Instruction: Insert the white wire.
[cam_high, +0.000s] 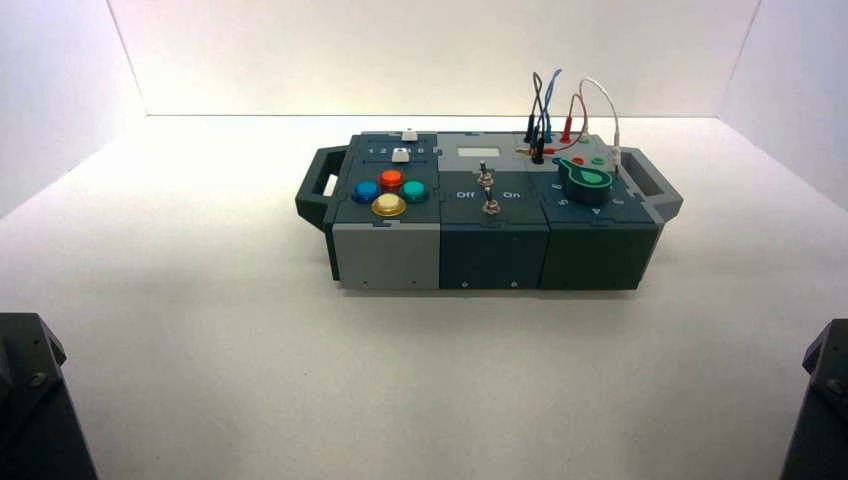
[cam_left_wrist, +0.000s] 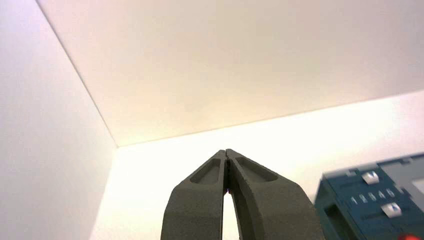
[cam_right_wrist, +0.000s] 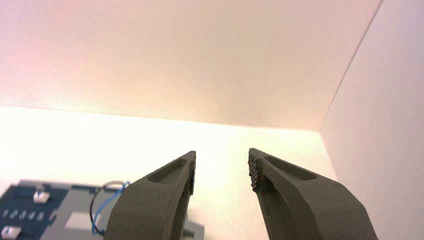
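Right tool (cam_right_wrist: 222, 156): near right corner, fingers wide apart, nothing held. Left tool (cam_left_wrist: 226, 152): near left corner, fingertips together, nothing between them. Farther out on the surface (cam_high: 300, 370): box (cam_high: 490, 258), green knob (cam_high: 585, 181) on its right section. White wire (cam_high: 603, 92) arches above that section's far part, slim white plug (cam_high: 616, 155) upright beside the right handle (cam_high: 650, 182).

Before me, buttons (cam_high: 389, 206) of glossy plastic — beside them, toggle switches (cam_high: 490, 206) of shiny metal; matt plastic box (cam_high: 386, 256).
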